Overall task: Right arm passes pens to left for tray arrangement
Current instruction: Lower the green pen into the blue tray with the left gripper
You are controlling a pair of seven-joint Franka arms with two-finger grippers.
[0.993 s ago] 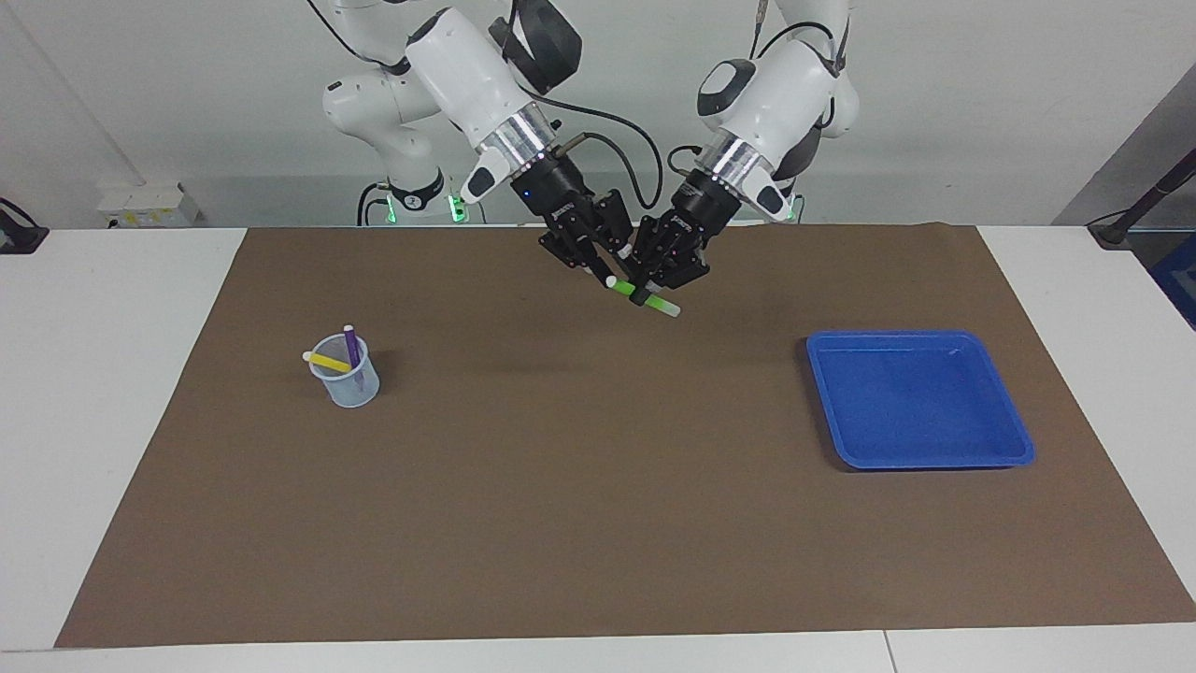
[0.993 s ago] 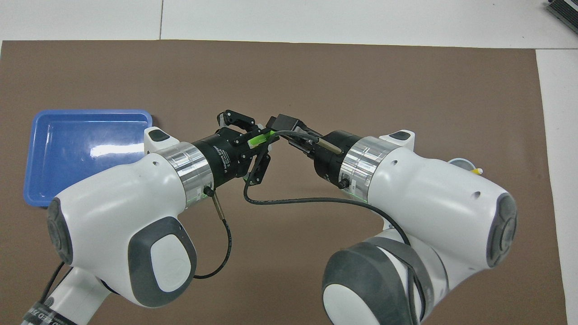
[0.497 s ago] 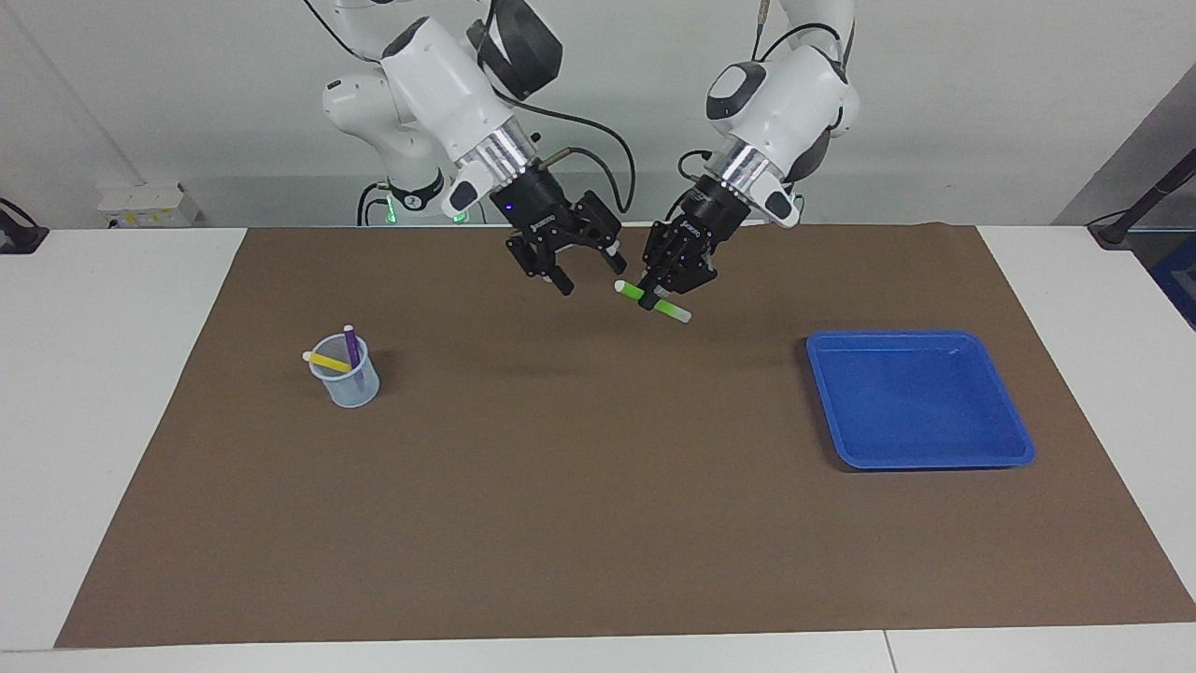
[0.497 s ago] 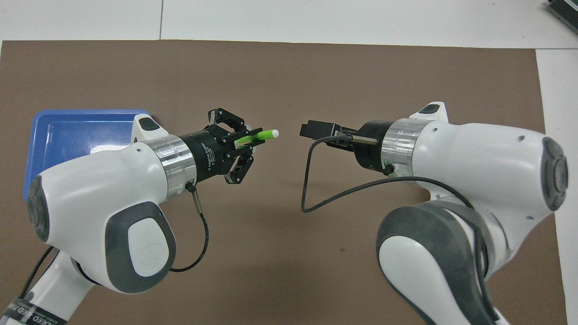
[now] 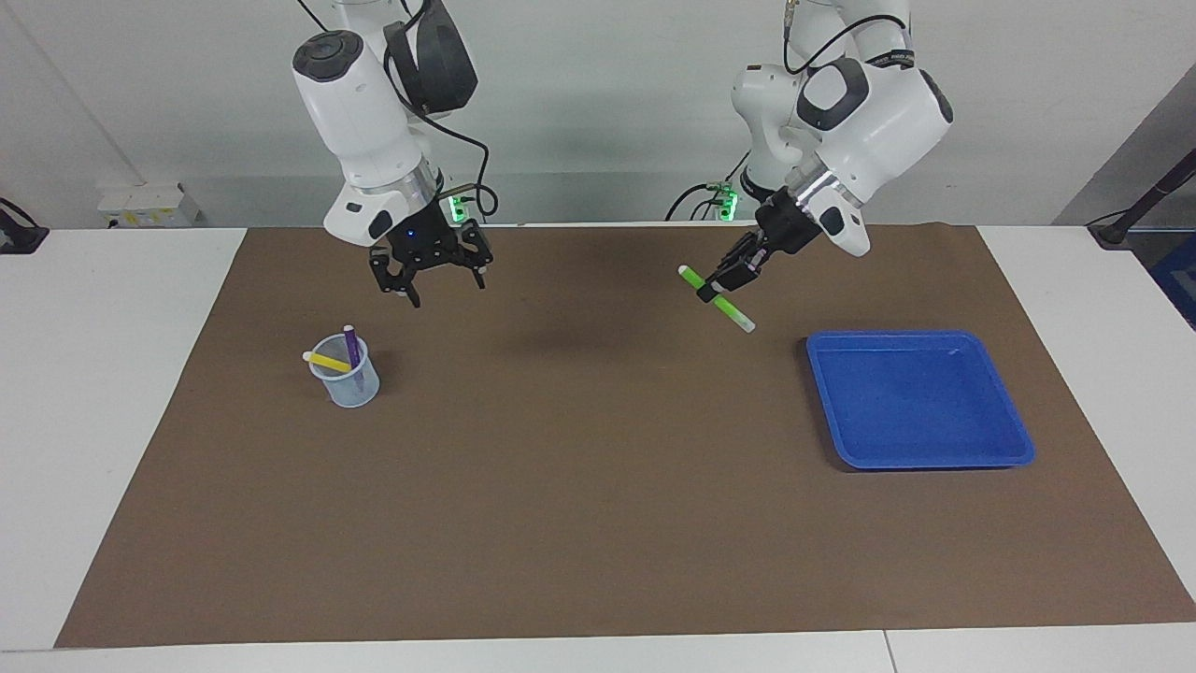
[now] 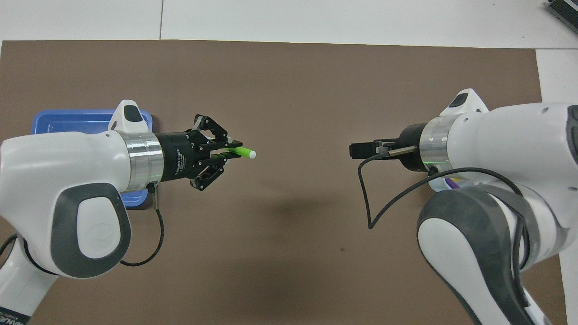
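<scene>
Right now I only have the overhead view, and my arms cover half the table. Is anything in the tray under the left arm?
Observer: No. From the facing view the tray holds nothing.
Operator: Is the green pen up in the air or down on the mat?
Observer: Up in the air. The left tool is shut on the green pen, which slants over the mat just short of the tray.
Operator: What is in the cup under my right arm?
Observer: The cup holds the purple pen and the yellow pen.
</scene>
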